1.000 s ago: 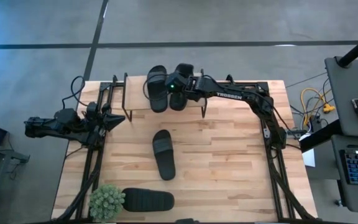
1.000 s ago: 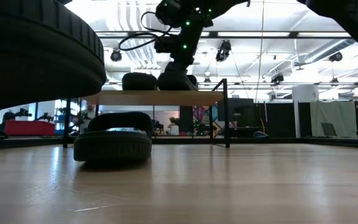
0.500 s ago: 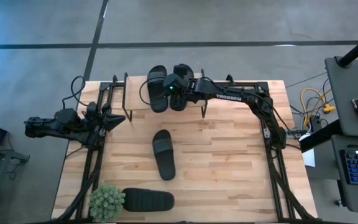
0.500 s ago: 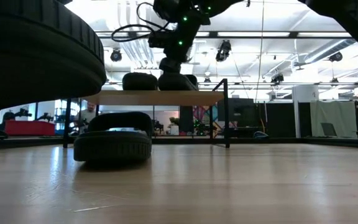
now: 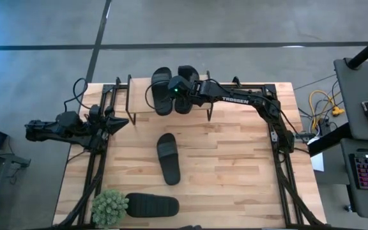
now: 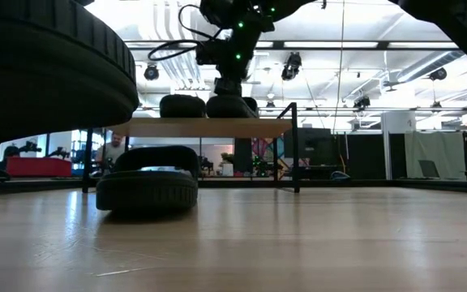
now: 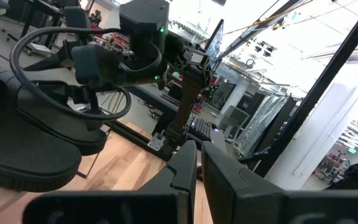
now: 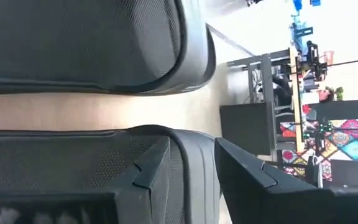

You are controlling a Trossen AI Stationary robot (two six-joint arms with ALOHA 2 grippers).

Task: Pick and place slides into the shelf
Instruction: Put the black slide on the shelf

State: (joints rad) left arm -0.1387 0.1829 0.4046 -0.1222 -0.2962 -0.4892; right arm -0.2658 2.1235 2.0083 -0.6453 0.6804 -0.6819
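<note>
On the left side of the bench (image 5: pixel 235 166), the left arm waits, folded by the edge with its gripper held high. Its end effector (image 7: pixel 199 163) is clenched, the two fingers nearly touching, and it carries nothing.

Near the front left corner a small potted plant (image 5: pixel 110 206) stands, and just beside it one slide (image 5: pixel 152 206) lies across the bench. A second slide (image 5: pixel 168 158) lies in the middle of the bench, pointing toward the shelf (image 5: pixel 142 104). These two are not yet placed.

On the top board of the shelf, at the far edge of the bench, two slides are side by side. The left one (image 5: pixel 161 90) lies free. The right one (image 5: pixel 185 89) is under the right end effector (image 5: pixel 179 86), which reaches in from the right side. In the right wrist view its fingers (image 8: pixel 151 165) are spread apart around the edge of this slide (image 8: pixel 61 168), and the other slide (image 8: pixel 92 43) lies parallel with a strip of board between them. Whether the fingers press the slide or are already loose, I cannot tell.

In my judgement the step in hand is the setting down of the second slide on the shelf, so the task seems about half done. The next move calls for letting go fully, lifting straight up so the slide is not dragged, and then going to the slide in the middle of the bench.
</note>
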